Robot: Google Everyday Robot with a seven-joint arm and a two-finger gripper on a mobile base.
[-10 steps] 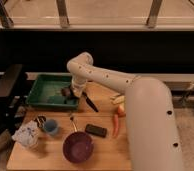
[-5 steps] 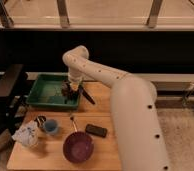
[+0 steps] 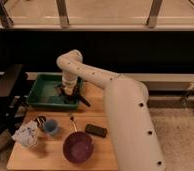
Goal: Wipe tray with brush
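The green tray (image 3: pixel 42 95) sits at the back left of the wooden table. My gripper (image 3: pixel 68 90) hangs over the tray's right part, just inside its right rim. It is shut on the brush (image 3: pixel 81 99), a slim black stick that slants down to the right from the gripper and crosses the tray's front right corner. The brush's working end shows to the left of the gripper.
A purple bowl (image 3: pixel 77 146) stands at the table's front. A flat black block (image 3: pixel 96 130) and a small spoon (image 3: pixel 73 123) lie behind it. A blue cup (image 3: pixel 51 127) and a crumpled white cloth (image 3: pixel 26 135) are at the front left. My white arm (image 3: pixel 125 110) covers the table's right side.
My gripper has moved left with the brush, from the tray's right edge to over the tray. My arm now hides the things at the table's right.
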